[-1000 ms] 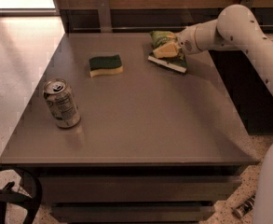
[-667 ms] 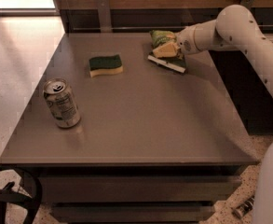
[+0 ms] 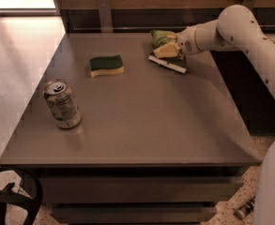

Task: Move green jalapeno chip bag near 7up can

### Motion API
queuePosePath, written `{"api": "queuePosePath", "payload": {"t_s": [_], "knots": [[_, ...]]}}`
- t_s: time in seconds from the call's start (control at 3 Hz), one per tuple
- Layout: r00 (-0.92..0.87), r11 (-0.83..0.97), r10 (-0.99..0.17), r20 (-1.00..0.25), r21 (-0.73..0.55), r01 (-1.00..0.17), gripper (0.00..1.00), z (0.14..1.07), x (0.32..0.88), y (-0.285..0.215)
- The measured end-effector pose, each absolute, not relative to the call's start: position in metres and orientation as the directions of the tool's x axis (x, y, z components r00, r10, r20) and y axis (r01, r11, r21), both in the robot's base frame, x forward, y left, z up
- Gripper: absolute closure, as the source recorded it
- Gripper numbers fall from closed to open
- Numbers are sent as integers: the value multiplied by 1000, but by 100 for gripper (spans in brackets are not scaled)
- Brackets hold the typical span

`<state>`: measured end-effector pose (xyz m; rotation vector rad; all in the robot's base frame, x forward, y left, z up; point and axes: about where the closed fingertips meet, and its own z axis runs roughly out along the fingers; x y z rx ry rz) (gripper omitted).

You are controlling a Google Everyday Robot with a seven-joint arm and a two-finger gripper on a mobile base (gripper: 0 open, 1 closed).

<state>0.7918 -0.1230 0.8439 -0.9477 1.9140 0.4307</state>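
Observation:
The green jalapeno chip bag (image 3: pixel 161 37) lies at the far right of the table, its pale bottom seam (image 3: pixel 167 64) pointing toward me. My gripper (image 3: pixel 167 49) is right on top of the bag, reaching in from the right, and covers much of it. The 7up can (image 3: pixel 62 103) stands upright near the table's front left, far from the bag.
A yellow sponge with a dark green top (image 3: pixel 106 65) lies between can and bag, toward the back. The grey table (image 3: pixel 141 125) has a drop at its front edge. A wall rail runs along the back. The robot's white arm (image 3: pixel 249 36) spans the right side.

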Motion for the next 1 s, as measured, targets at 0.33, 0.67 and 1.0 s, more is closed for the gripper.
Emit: {"api": "queuePosePath", "payload": {"t_s": [0.33, 0.67, 1.0], "knots": [[-274, 641, -438, -856, -84, -763, 100, 844, 792, -123], [-274, 641, -438, -856, -84, -763, 100, 845, 792, -123], [-274, 641, -438, -856, -84, -763, 100, 845, 792, -123]]}}
